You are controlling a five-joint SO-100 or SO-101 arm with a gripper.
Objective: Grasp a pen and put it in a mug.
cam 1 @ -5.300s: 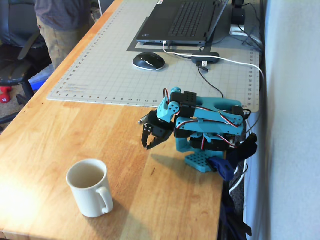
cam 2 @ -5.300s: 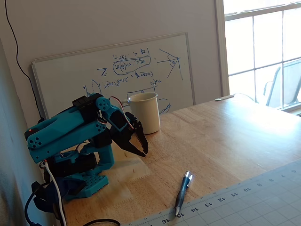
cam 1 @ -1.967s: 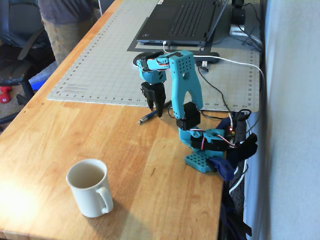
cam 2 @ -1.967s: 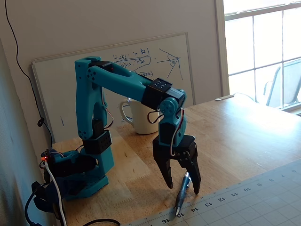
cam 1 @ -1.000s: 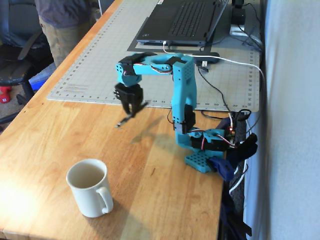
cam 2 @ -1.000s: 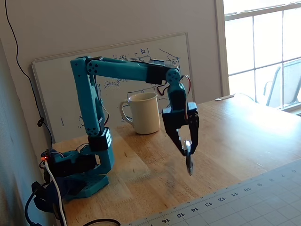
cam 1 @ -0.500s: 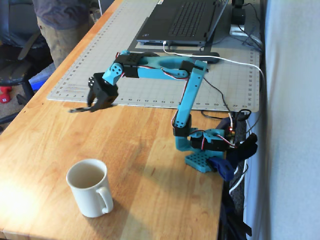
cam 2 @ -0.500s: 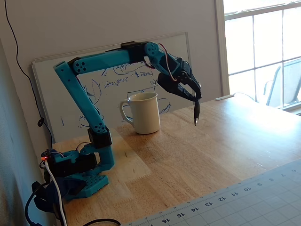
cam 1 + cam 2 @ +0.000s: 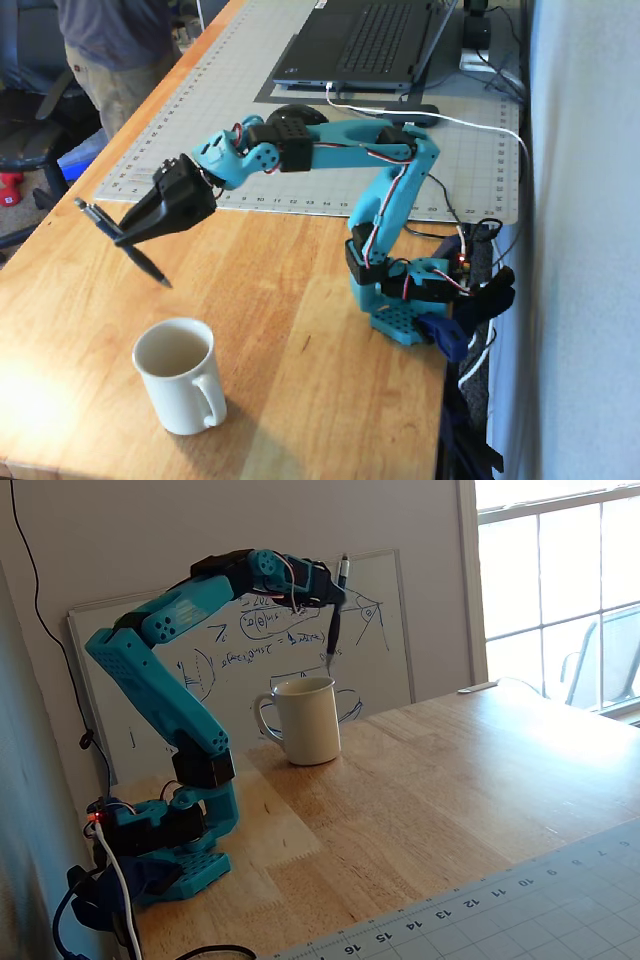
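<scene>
A slim dark pen (image 9: 138,257) with a silvery tip hangs tilted in the air, tip down, above the wooden table. My gripper (image 9: 124,238) is shut on the pen near its middle. In a fixed view the pen (image 9: 336,630) stands nearly upright in my gripper (image 9: 334,605), its tip just above the rim of the mug (image 9: 308,723). The cream-white mug (image 9: 180,375) stands upright near the table's front edge, handle toward the right, and looks empty. The pen's tip is a little beyond and above the mug.
A grey cutting mat (image 9: 250,90) with a ruler edge covers the far half of the table, with a laptop (image 9: 365,45) on it. Cables (image 9: 480,130) run by the arm's base (image 9: 400,320). A whiteboard (image 9: 390,630) leans against the wall. A person (image 9: 115,50) stands at the far left.
</scene>
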